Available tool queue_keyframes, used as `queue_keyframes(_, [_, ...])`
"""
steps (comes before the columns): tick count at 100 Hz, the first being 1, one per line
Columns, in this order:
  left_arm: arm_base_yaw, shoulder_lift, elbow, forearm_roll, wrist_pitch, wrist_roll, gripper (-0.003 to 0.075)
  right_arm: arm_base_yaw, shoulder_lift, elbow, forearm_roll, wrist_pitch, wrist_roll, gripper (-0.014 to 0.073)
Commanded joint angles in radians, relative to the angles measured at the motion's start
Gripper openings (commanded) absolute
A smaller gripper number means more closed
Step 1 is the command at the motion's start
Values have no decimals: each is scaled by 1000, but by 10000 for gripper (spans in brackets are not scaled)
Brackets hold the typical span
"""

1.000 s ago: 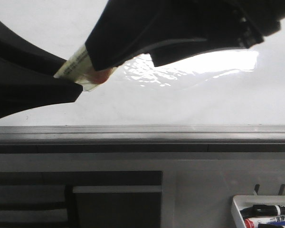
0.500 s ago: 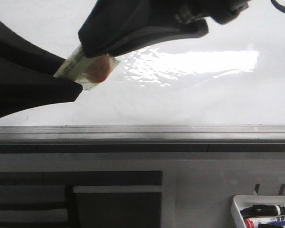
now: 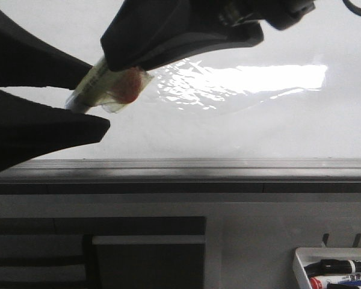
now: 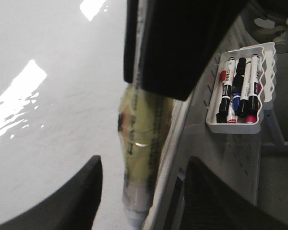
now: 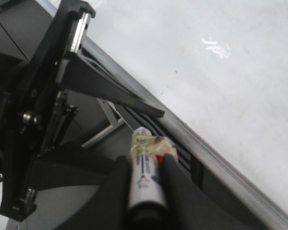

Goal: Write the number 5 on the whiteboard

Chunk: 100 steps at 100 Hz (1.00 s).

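R gripper [image 5: 146, 165] is closed on a marker [image 5: 145, 167]; both fingers press its barrel w/ the end poking out past the tips. Marker is wrapped in clear/yellowish film, red bit showing near its end in front view [image 3: 127, 87]. L gripper [image 3: 87, 99] is spread, 2 dark fingers either side of the marker's other end, gap visible on both sides in the L wrist view [image 4: 139, 158], so not gripping anything. In front view the R gripper comes in from upper R, L from the L, marker slanting between them in front of the whiteboard [image 3: 240, 129]. Whiteboard fills the upper part of that view, glossy white w/ a bright glare patch, grey metal rail [image 3: 228, 168] along its lower edge. No black stroke visible on the board surface in any view; number 5 not seen. Whether the marker touches the board: cannot tell. Small white tray [image 4: 264, 88] w/ several markers hangs well apart, below the rail at lower R of front view.
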Motion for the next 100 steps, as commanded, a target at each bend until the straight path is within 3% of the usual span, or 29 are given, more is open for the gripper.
queue_keyframes(1, [1, -12, -26, -59, -51, -51, 428, -3, -17, -35, 7, -52, 3, -61])
queue_keyframes(20, [1, -70, -26, -63, 26, -136, 419, -58, -17, -40, 39, -7, 3, -61])
queue_keyframes(42, [1, -156, -26, -160, 173, -138, 419, -146, -13, -140, 13, 80, 1, -61])
queue_keyframes(77, [1, -176, -26, -236, 175, -138, 419, -232, 104, -335, -23, 152, -51, -61])
queue_keyframes(100, [1, -176, -26, -244, 166, -138, 419, -249, 154, -343, -31, 140, -51, -61])
